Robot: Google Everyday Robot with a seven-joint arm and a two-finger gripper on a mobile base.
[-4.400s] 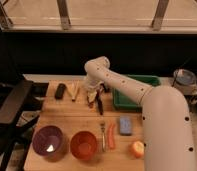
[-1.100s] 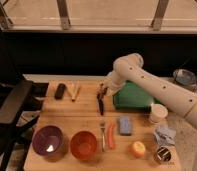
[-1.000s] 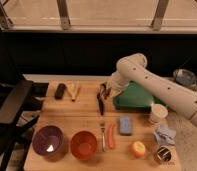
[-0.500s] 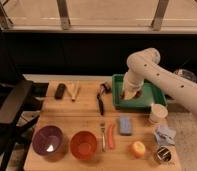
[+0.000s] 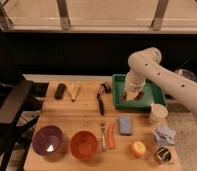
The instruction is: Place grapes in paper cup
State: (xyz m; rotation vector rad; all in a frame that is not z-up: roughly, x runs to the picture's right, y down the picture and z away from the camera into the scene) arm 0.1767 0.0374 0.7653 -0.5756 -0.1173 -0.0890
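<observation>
— Where is the gripper (image 5: 132,93)?
— Low over the green plastic tray (image 5: 154,90). I cannot tell how wide it stands.
— And the bunch of dark red-purple grapes (image 5: 136,97)?
— Right at its tip, above the tray. The cream-white paper cup (image 5: 158,113) stands just beside the tray's front corner.

Purple bowl (image 5: 47,140), orange bowl (image 5: 83,145), perhaps fork (image 5: 102,135)

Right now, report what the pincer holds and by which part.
Cannot tell: the pincer hangs over the green tray, something dark red at its tip, perhaps the grapes.
</observation>
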